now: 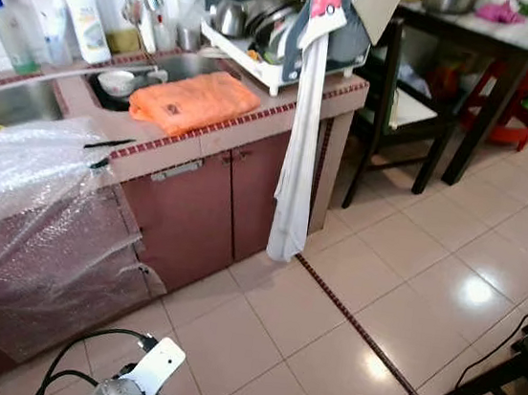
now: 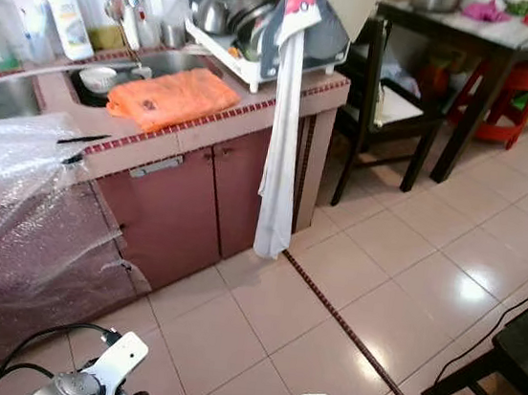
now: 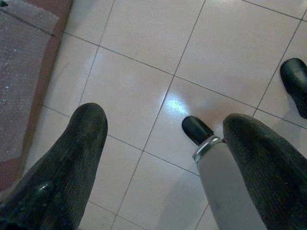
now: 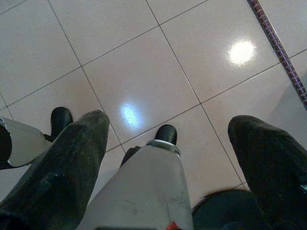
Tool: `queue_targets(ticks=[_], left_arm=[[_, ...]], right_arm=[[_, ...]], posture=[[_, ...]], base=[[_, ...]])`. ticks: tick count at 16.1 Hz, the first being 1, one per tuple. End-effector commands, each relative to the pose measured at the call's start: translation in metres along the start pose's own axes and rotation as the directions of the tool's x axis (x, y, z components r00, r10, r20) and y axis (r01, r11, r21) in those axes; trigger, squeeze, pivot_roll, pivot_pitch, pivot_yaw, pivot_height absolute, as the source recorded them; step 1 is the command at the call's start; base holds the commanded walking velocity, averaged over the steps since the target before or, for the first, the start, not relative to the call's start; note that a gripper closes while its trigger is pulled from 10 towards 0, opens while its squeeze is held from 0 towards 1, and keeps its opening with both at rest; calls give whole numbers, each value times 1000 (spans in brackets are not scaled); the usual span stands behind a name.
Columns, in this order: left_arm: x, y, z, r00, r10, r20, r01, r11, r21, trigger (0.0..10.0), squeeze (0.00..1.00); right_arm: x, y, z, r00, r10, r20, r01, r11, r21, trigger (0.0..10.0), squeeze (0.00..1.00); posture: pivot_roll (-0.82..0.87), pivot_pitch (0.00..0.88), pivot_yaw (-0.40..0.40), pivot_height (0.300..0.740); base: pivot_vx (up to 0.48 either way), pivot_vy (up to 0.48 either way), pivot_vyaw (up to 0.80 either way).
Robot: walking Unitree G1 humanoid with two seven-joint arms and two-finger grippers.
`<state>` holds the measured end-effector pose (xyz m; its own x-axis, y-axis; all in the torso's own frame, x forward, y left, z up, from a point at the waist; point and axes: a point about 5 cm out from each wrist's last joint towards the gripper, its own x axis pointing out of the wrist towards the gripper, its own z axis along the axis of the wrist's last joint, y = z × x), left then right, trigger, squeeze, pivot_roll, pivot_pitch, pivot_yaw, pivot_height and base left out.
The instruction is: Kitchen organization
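orange cloth (image 1: 193, 99) beside sink (image 1: 179, 65)

Orange cloth (image 1: 194, 99), white towel (image 1: 299, 154), maroon cabinet doors (image 1: 215, 206), beige floor tiles (image 1: 346, 314)

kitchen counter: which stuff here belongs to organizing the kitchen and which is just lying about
For the job: orange cloth, dish rack, small bowl, bottles, hanging towel.
Lying about: bubble wrap, dark table, red stool.

home kitchen | sink (image 1: 179, 69) | dish rack (image 1: 262, 58) | tiled counter (image 1: 284, 109) | dining table (image 1: 515, 40)
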<state>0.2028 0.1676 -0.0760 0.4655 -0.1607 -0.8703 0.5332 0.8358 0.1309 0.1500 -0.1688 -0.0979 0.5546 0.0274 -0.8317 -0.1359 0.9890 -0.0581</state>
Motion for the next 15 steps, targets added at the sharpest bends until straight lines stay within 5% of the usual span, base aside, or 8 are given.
queue_targets(ticks=[1,15], left_arm=[[-1,4,2,1000,-2,2,1,1000,11,10000,0],[-1,3,-1,1000,-10,-7,10,1000,13,10000,0]], right_arm=[[1,3,1,1000,9,0,-9,1000,-13,10000,0],[0,3,0,1000,3,-8,-3,1000,16,10000,0]], posture=[[-107,5,78,740],[-102,10,76,740]], base=[[281,0,0],[328,0,0]])
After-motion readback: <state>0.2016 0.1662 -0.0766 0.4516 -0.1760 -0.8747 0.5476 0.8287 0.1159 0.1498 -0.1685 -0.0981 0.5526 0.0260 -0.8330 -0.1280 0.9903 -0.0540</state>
